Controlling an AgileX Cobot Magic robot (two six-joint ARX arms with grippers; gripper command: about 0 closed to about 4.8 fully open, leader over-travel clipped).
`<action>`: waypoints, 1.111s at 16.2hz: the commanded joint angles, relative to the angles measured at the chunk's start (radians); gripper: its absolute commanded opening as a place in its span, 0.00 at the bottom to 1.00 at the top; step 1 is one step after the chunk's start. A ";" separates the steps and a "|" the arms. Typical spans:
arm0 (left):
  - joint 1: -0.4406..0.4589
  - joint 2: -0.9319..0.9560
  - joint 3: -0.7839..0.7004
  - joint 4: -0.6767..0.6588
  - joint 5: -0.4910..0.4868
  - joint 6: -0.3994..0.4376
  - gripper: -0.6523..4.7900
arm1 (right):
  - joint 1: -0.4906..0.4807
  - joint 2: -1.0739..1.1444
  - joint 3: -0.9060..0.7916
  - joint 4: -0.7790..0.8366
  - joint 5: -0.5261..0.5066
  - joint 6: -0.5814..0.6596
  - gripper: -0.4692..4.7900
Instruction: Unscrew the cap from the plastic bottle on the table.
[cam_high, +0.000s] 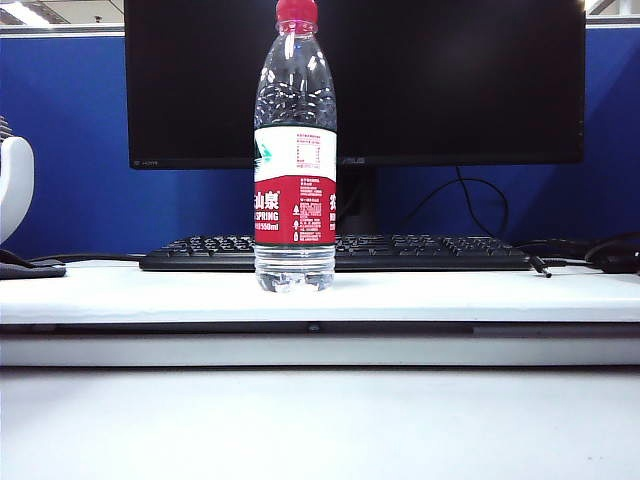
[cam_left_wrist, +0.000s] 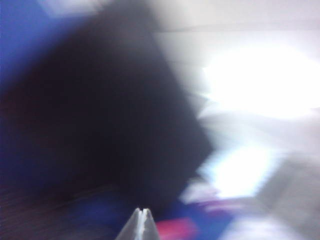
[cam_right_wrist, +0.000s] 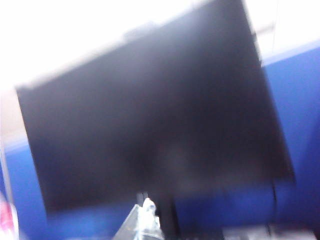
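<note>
The plastic bottle is standing upright on the table, its cap on. I am holding my left gripper and right gripper closed, empty, both facing the monitor.

A large black monitor stands at the back, its screen dark; its stand goes down behind a black keyboard which lies flat in front of it; behind both is a blue partition wall; a black cable curves down on the right side of the stand; a dark rounded object sits at the far right; a white object is cut by the left edge.
</note>
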 joint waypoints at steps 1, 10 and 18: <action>-0.107 0.002 0.095 0.093 -0.069 -0.129 0.11 | 0.000 0.022 0.105 -0.012 0.039 0.045 0.09; -0.256 0.681 0.650 -0.449 0.360 0.821 0.11 | 0.002 0.602 0.776 -0.092 -0.599 0.117 0.45; -0.338 1.139 0.650 -0.537 0.452 1.265 0.11 | 0.274 0.770 0.796 -0.278 -0.642 0.104 0.49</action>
